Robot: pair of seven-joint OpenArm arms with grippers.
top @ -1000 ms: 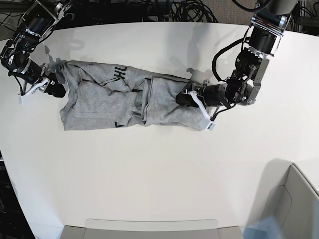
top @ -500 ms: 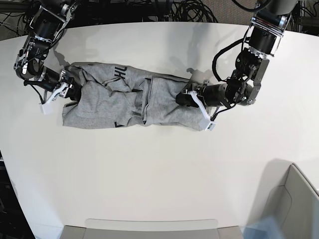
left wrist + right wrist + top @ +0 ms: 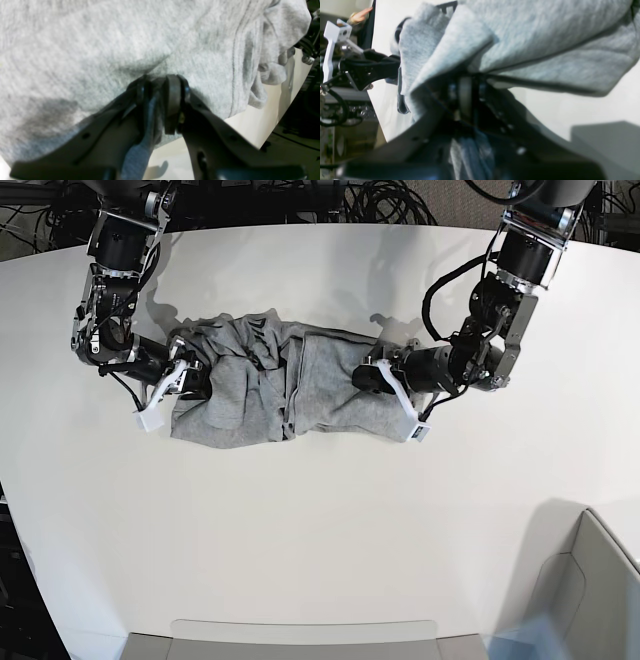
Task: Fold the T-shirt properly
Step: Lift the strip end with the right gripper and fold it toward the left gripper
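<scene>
t-shirt bunched in a rumpled band on the white table, between both arms. left end effector clenched on grey fabric at one end, right end effector pinching a fold at the other. risk: thin pinch slips, or layers drag unevenly, so the fold lands crooked with creases trapped in the middle.

The left gripper pinches a fold of the grey T-shirt between closed black fingers; white table shows at right.
</scene>
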